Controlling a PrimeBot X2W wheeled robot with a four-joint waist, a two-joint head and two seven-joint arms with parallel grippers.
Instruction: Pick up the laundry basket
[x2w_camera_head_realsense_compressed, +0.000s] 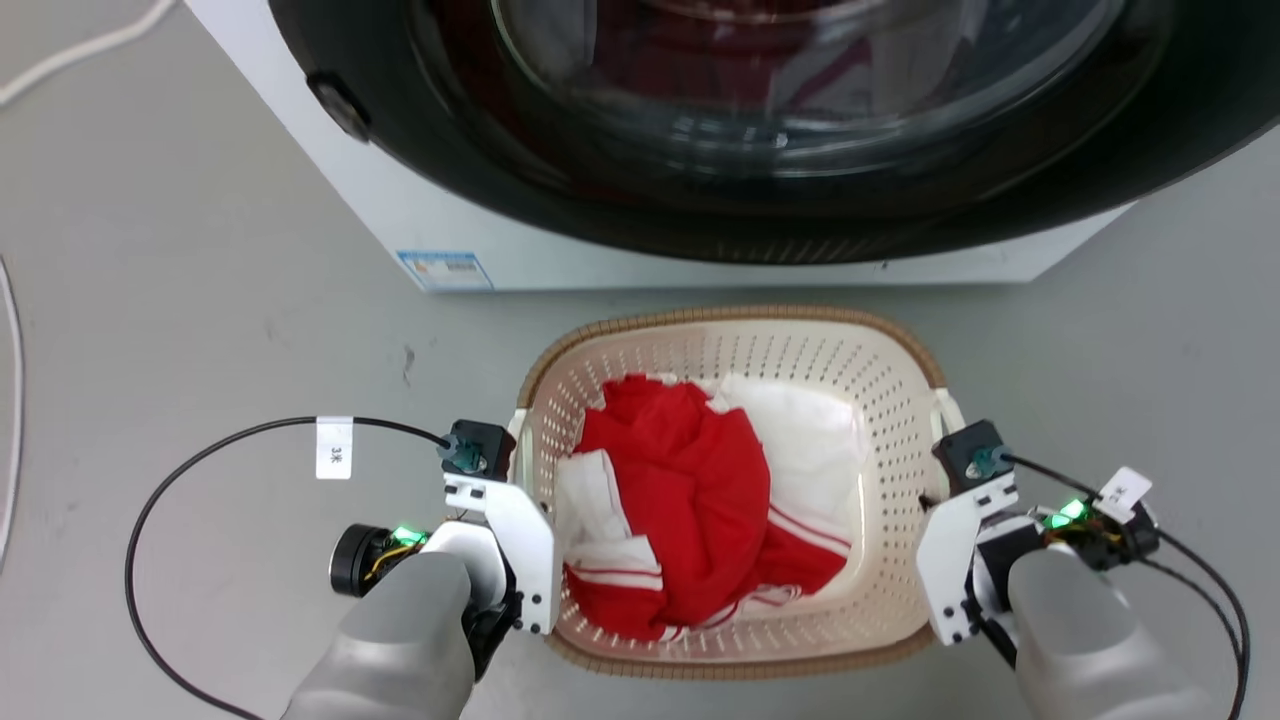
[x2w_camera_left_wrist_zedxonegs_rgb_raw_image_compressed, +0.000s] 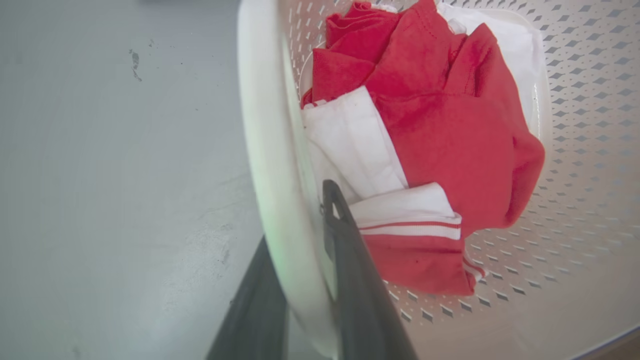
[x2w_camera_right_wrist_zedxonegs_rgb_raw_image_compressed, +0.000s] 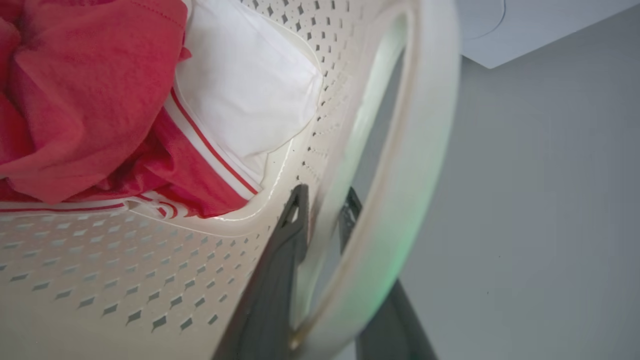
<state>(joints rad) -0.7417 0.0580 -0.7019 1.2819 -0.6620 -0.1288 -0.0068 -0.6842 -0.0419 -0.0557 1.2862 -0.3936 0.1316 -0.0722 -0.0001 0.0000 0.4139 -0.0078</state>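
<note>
Against smooth grey floor (x2w_camera_head_realsense_compressed: 200, 250), left hand (x2w_camera_left_wrist_zedxonegs_rgb_raw_image_compressed: 300, 220) and right hand (x2w_camera_right_wrist_zedxonegs_rgb_raw_image_compressed: 326, 200) pinch handles (x2w_camera_left_wrist_zedxonegs_rgb_raw_image_compressed: 270, 125) of perforated laundry basket (x2w_camera_head_realsense_compressed: 730, 355).

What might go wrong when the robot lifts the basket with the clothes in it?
1. The left hand and right hand each pinch only a thin white handle of the laundry basket. One might slip out, tipping it.
2. If one arm rises faster, the red garment heaped inside might slide or spill.
3. The washing machine stands close behind, so the rim might bump it.
</note>
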